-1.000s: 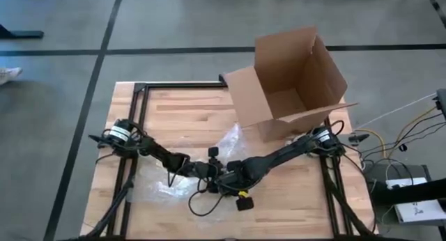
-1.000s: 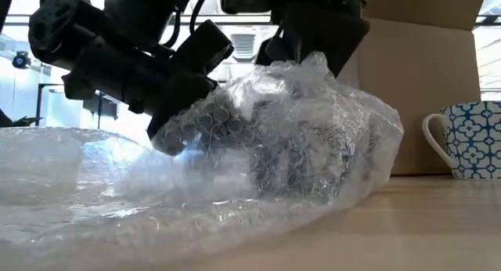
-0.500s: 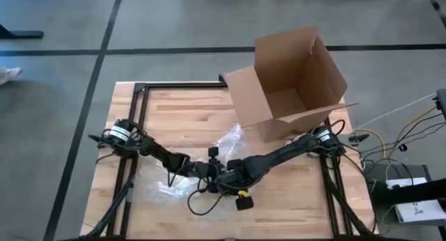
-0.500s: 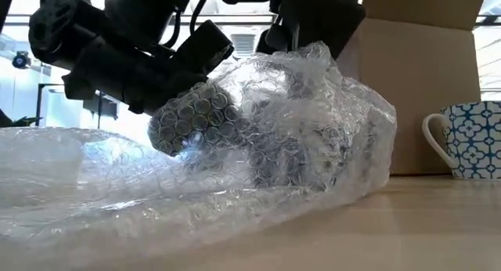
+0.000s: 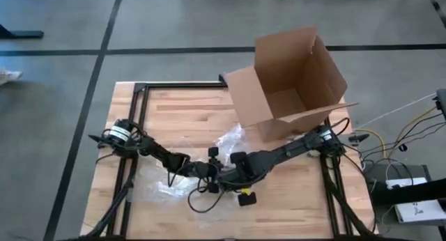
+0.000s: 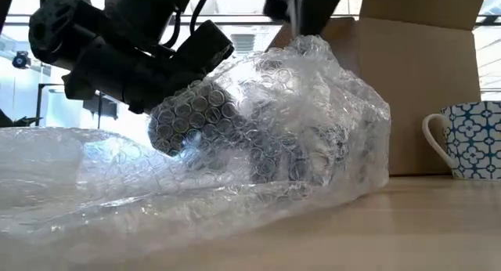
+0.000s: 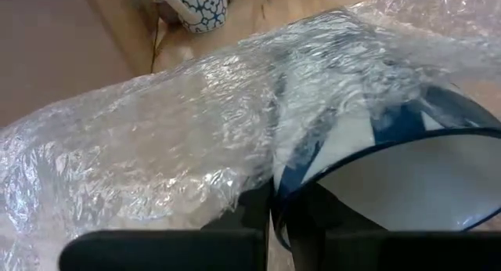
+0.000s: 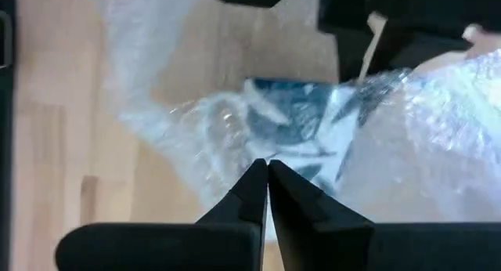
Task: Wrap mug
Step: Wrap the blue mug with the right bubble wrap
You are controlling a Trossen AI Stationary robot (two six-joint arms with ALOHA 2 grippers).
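A blue-and-white mug [image 7: 356,142] lies on its side at the table's middle under a sheet of clear bubble wrap [image 6: 258,138]. My left gripper [image 5: 208,170] comes from the left and is shut on the mug. My right gripper [image 8: 267,173] stands above the mug, shut on the wrap. The wrap's loose end [image 5: 157,189] lies spread on the table toward the left. My left gripper holds the mug's rim [image 7: 275,194], one finger inside the mouth and one outside, coming level from the table's left. The mug lies tilted under the wrap. My right gripper pinches a raised fold of the bubble wrap [image 6: 307,45] from above. The wrap hangs from it, draped over the mug.
An open cardboard box [image 5: 293,81] stands at the far right of the table. A second mug [image 6: 463,140] with a blue pattern stands upright in front of it. Black frame rails [image 5: 139,95] run along the table's edges.
My right gripper has risen and shifted slightly toward the table's right, drawing the wrap's pinched fold higher over the mug. The wrap's right side has pulled in closer to the mug. My left gripper and the mug have kept still.
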